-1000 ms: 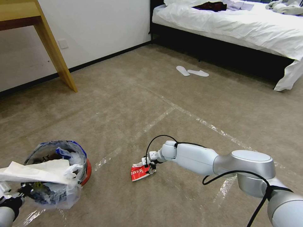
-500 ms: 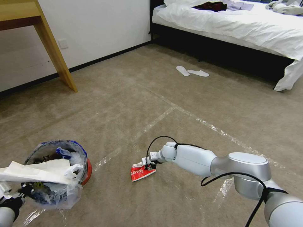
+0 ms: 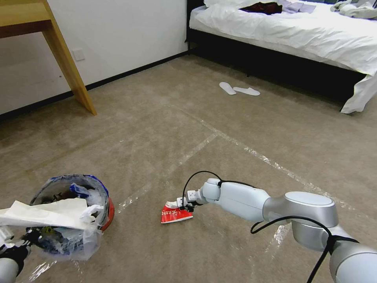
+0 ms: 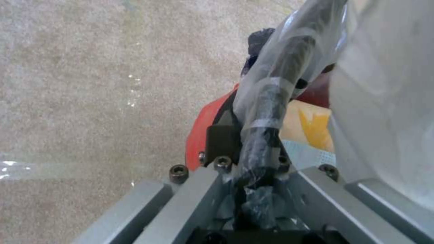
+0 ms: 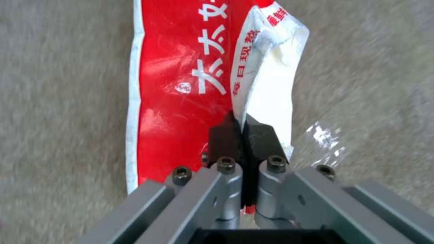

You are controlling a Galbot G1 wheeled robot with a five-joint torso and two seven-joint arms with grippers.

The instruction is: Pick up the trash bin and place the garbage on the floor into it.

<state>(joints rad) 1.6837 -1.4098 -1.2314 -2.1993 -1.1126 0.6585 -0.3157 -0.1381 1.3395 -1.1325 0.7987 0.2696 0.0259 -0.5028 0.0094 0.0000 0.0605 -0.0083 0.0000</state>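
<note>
Fingertips of the right gripper (image 5: 242, 130) pinched together on the edge of a red wrapper (image 5: 181, 78) printed with white characters; the wrapper lies low over the beige carpet (image 3: 157, 129) beside a shiny tape line (image 3: 188, 153). Left gripper (image 4: 251, 149) clamped on the bag-lined rim of the red trash bin (image 3: 70, 212), at the robot's left, well apart from the wrapper. White paper (image 3: 43, 214) lies across the bin's mouth.

A wooden table leg (image 3: 68, 67) at ten o'clock; white slippers (image 3: 238, 89) at one o'clock; a white-sheeted bed (image 3: 290, 27) beyond them.
</note>
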